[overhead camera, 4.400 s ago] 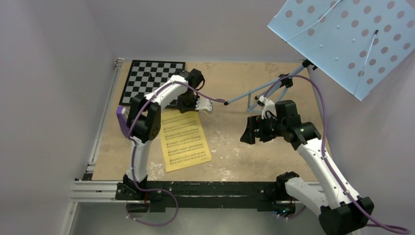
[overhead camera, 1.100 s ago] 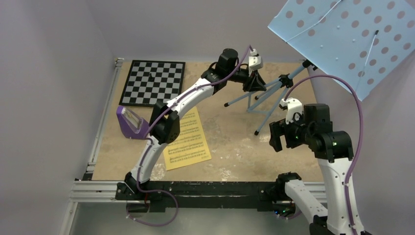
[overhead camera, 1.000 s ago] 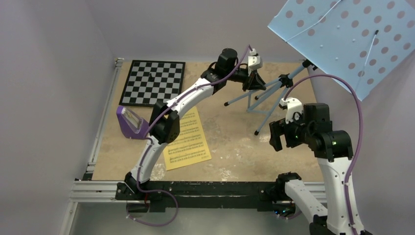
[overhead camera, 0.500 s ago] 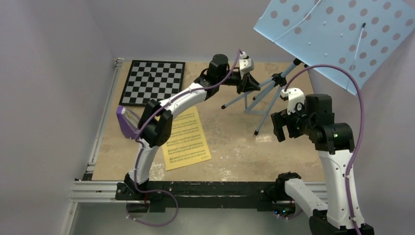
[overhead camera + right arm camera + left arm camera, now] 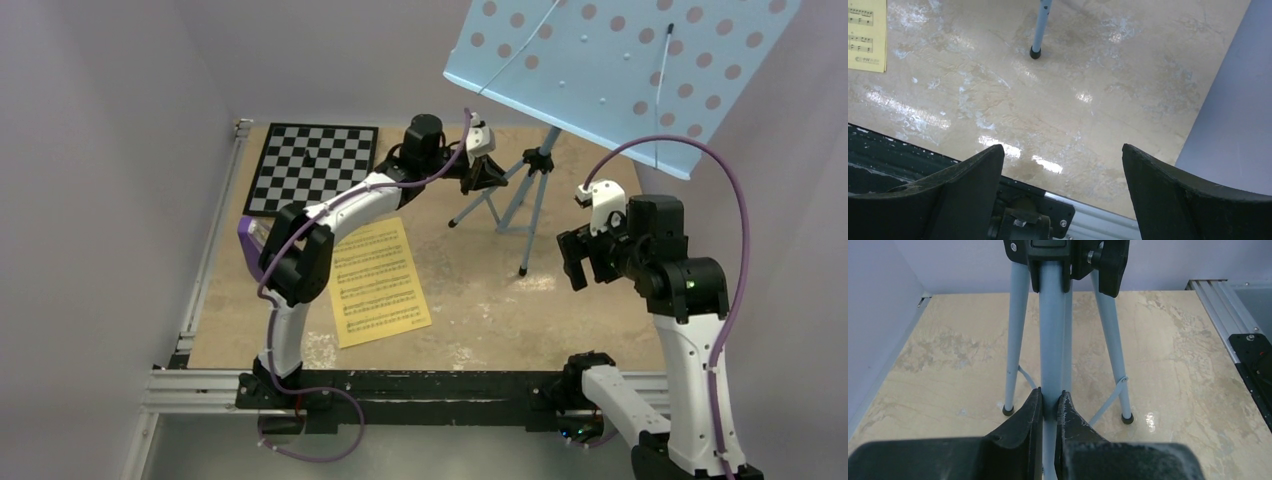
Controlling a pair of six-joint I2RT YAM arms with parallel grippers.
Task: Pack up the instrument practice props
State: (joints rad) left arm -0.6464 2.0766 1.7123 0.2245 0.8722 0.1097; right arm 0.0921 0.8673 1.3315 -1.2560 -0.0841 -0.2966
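Gripping one slim tube of the light blue tripod music stand with the hole-dotted tray [image 5: 620,70], the left gripper [image 5: 1049,400] is pinching it low down, under the black collar where the legs are meeting. The stand is sitting at the far middle of the marbled tan table [image 5: 480,300], and at least two of its feet are resting on the tabletop. It is probably handling light but top-heavy. The smooth, thin tube may be twisting in so narrow a pinch, and the wide tray is acting as a lever, so a second hold near the collar looks wiser.

The right gripper [image 5: 1062,150] is hanging wide open and empty near the closest foot. The yellow sheet of printed music [image 5: 380,285] is lying flat beside the left arm, whose elbow is partly hiding the small purple pyramid metronome [image 5: 250,235]. The black-and-white checkerboard [image 5: 312,165] is occupying the far left corner. The nearby walls are crowding any swing of the tray.
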